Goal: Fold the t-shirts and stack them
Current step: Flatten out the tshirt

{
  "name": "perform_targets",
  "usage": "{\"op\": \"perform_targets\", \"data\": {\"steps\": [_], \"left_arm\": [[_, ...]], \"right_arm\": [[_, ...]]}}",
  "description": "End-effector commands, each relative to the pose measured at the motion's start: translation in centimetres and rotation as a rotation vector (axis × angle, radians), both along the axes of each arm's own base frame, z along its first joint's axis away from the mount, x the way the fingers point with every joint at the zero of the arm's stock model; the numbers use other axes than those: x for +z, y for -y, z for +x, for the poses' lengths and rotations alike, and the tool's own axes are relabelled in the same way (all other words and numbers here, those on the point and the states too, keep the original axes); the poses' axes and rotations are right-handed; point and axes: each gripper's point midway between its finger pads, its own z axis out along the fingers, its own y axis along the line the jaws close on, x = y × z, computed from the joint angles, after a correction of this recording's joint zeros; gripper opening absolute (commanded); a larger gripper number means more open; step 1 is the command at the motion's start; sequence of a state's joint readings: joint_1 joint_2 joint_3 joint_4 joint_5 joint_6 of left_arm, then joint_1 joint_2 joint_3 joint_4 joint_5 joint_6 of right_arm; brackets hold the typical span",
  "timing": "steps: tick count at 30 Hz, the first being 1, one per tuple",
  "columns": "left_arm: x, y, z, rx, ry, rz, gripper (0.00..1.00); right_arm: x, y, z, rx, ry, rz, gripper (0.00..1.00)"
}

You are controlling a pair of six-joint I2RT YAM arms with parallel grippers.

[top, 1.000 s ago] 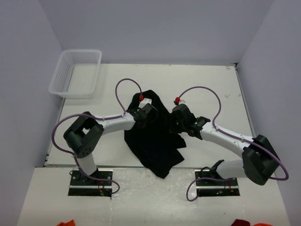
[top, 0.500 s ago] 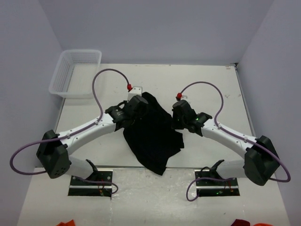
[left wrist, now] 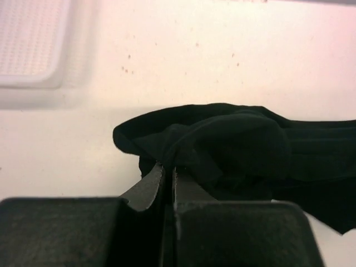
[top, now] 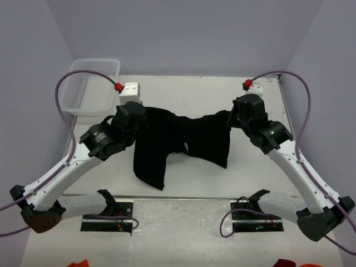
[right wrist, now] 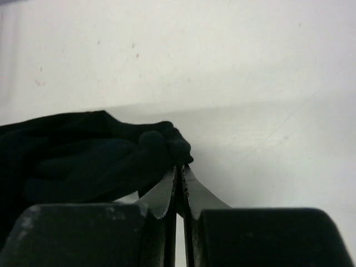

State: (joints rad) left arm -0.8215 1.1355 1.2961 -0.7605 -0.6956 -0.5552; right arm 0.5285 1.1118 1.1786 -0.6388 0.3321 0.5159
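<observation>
One black t-shirt (top: 183,139) hangs stretched between my two grippers above the middle of the table, its lower parts drooping toward the near edge. My left gripper (top: 139,118) is shut on the shirt's left end; the left wrist view shows the cloth (left wrist: 222,144) bunched at the closed fingertips (left wrist: 158,175). My right gripper (top: 236,115) is shut on the right end; the right wrist view shows a wad of cloth (right wrist: 100,158) pinched at its fingertips (right wrist: 189,178). No other t-shirt is in view.
A white plastic mesh basket (top: 89,86) stands at the far left corner of the table; it also shows in the left wrist view (left wrist: 30,47). Purple cables loop over both arms. Walls close in the table on three sides.
Both arms have swung outward and away from each other, toward the far side, pulling the bunched shirt out into a wide span between them. Both grippers stay shut on it.
</observation>
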Motion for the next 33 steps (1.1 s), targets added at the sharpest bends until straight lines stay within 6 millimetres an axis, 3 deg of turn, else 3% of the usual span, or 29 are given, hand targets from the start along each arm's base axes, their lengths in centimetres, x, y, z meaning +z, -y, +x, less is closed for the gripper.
{"op": "perform_targets", "data": {"steps": [1,4,11,16,19,22,24,29,33], "left_arm": [[6.1,-3.2,-0.8,0.07,0.137,-0.019,0.0],[7.4,-4.0,-1.4,0.078,0.158,-0.036,0.0],[7.1,-5.5,-2.0,0.113,0.146,0.013,0.0],[6.7,-5.9,-2.5,0.11,0.141,0.015,0.0],[7.1,-6.5,-2.9,0.107,0.156,0.015,0.0],[8.5,-7.1,-3.5,0.096,0.192,-0.012,0.0],[10.5,-7.3,-4.3,0.051,0.255,-0.075,0.0],[15.8,-7.8,-7.1,-0.085,0.432,-0.232,0.0],[18.7,-7.6,-9.2,-0.211,0.518,-0.294,0.0]], "right_arm": [[5.6,3.6,-0.7,-0.063,0.115,-0.073,0.0],[8.7,5.0,-1.4,-0.081,0.17,-0.081,0.0],[13.7,7.0,-3.2,-0.104,0.246,-0.114,0.0],[14.2,8.5,-4.9,-0.132,0.246,-0.126,0.0],[15.9,9.6,-6.4,-0.148,0.307,-0.114,0.0],[18.3,10.3,-7.9,-0.137,0.364,-0.098,0.0],[20.2,10.5,-9.0,-0.115,0.411,-0.079,0.0],[22.5,10.5,-11.5,-0.029,0.477,-0.064,0.0],[23.9,10.0,-13.8,0.06,0.511,-0.03,0.0]]}}
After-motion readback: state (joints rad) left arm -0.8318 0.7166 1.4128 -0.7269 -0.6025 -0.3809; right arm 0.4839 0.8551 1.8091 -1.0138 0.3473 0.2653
